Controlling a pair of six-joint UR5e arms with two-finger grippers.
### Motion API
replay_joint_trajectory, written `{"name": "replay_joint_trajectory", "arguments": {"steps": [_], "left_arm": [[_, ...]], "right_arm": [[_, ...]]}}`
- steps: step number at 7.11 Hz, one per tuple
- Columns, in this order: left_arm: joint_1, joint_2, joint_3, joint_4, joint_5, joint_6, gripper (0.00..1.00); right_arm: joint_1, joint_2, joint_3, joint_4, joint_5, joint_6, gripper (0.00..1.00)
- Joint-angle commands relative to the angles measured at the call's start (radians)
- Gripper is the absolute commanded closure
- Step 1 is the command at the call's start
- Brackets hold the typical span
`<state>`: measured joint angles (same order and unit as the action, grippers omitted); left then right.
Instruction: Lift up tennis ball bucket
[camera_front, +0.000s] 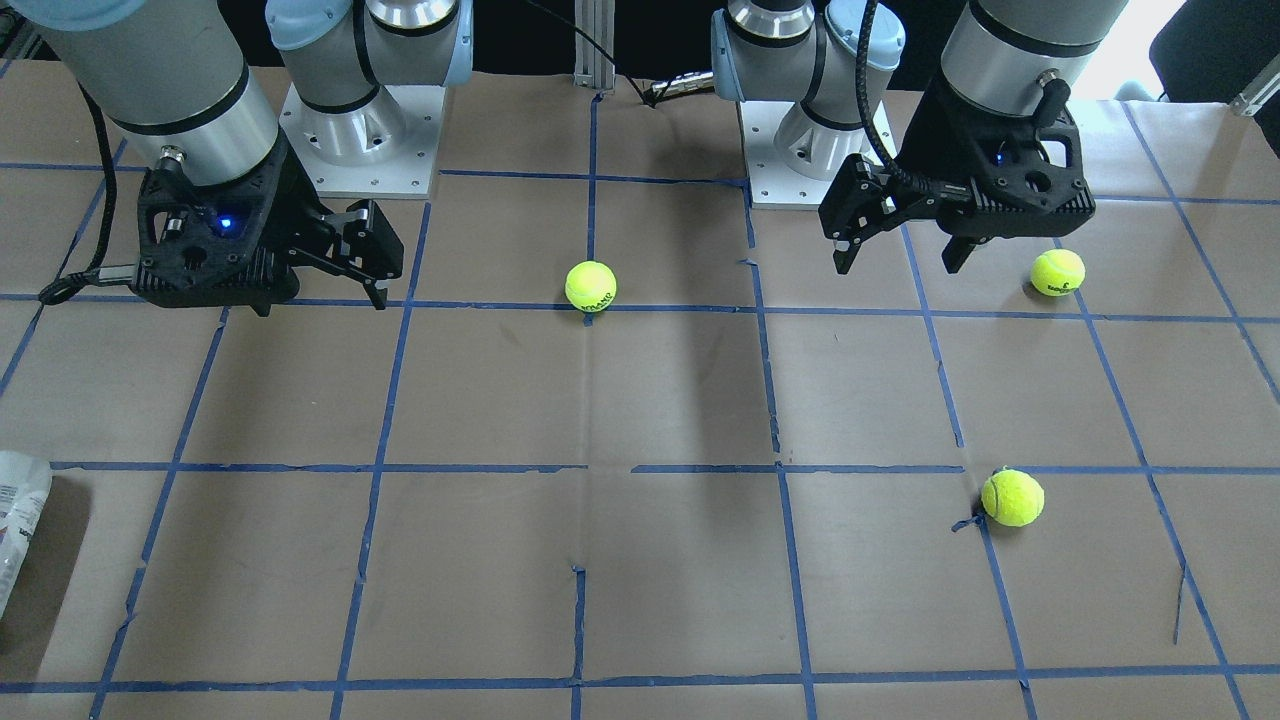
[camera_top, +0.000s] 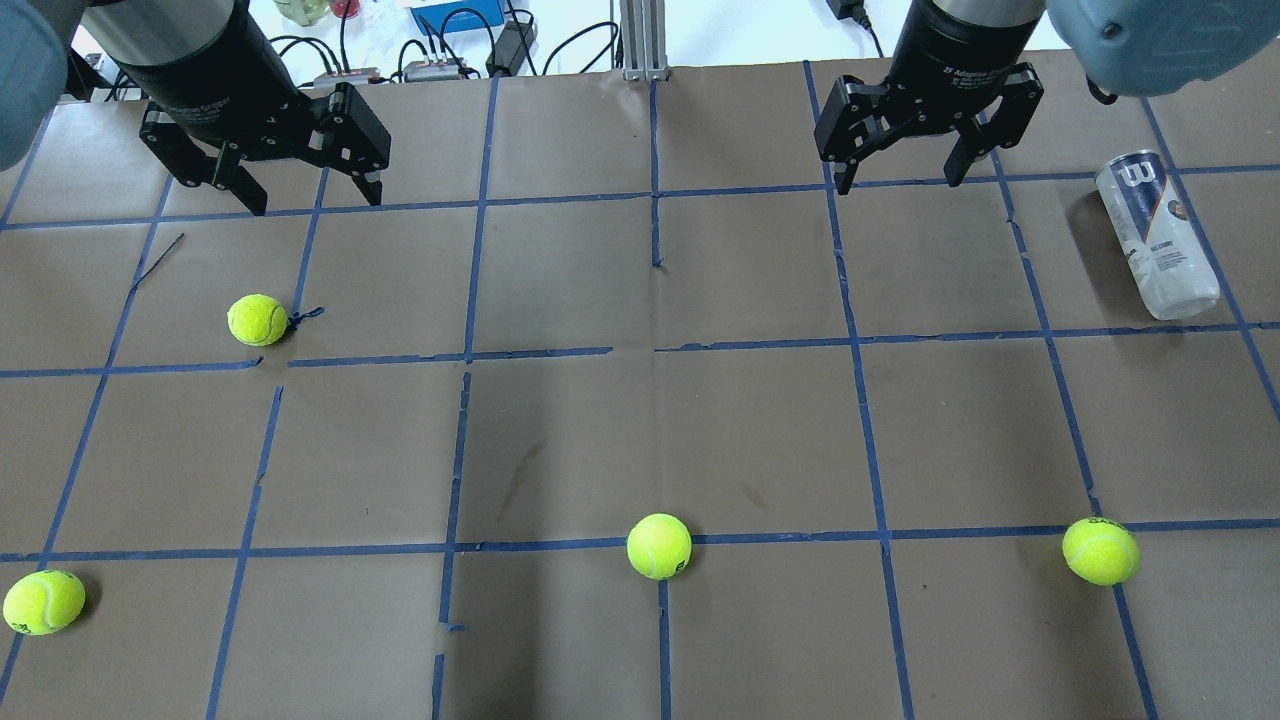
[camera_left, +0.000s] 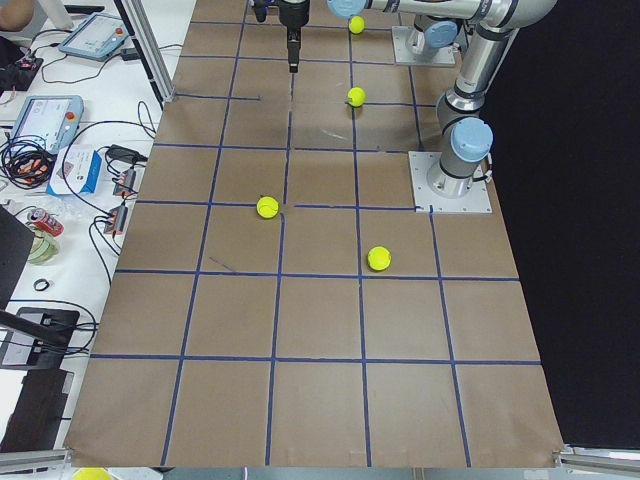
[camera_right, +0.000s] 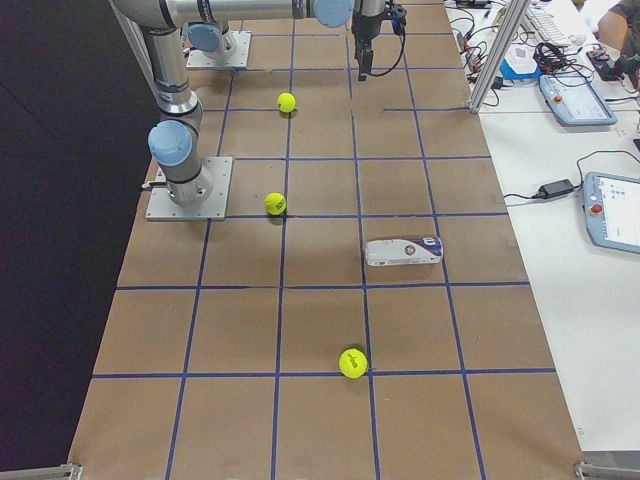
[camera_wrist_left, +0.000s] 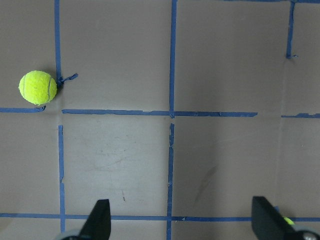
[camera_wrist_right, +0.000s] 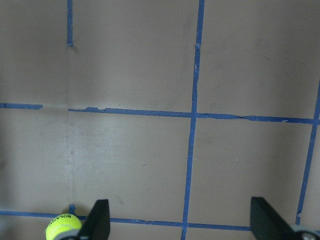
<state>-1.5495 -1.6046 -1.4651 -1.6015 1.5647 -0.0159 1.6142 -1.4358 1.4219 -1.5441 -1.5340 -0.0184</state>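
While both arms hang above the brown-papered, blue-taped counter (camera_top: 760, 440), the slim, clear-plastic, white-and-navy-labelled tennis ball bucket (camera_top: 1157, 235) lies on its side near the robot's right edge, touched by nothing. Both the left pincer (camera_top: 312, 200) and the right pincer (camera_top: 900, 183) stand spread wide and empty. Yellow-green tennis balls (camera_top: 659, 546) lie scattered, well apart.

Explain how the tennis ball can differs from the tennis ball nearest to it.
Shape: the can is a long cylinder lying on its side; the ball is a sphere. Colour: the can is clear plastic with a white and navy label; the ball is yellow-green. Size: the can is clearly longer than the ball. Both rest on the table on the robot's right side, with nothing gripping them.
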Motion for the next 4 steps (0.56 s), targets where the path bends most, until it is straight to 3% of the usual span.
{"name": "replay_joint_trajectory", "arguments": {"steps": [1,4], "left_arm": [[0.000,0.000,-0.001,0.000,0.000,0.001,0.00],[-0.001,0.000,-0.001,0.002,0.000,0.001,0.00]], "right_arm": [[0.001,0.000,0.000,0.001,0.000,0.000,0.00],[0.003,0.006,-0.001,-0.013,0.043,0.003,0.00]]}}
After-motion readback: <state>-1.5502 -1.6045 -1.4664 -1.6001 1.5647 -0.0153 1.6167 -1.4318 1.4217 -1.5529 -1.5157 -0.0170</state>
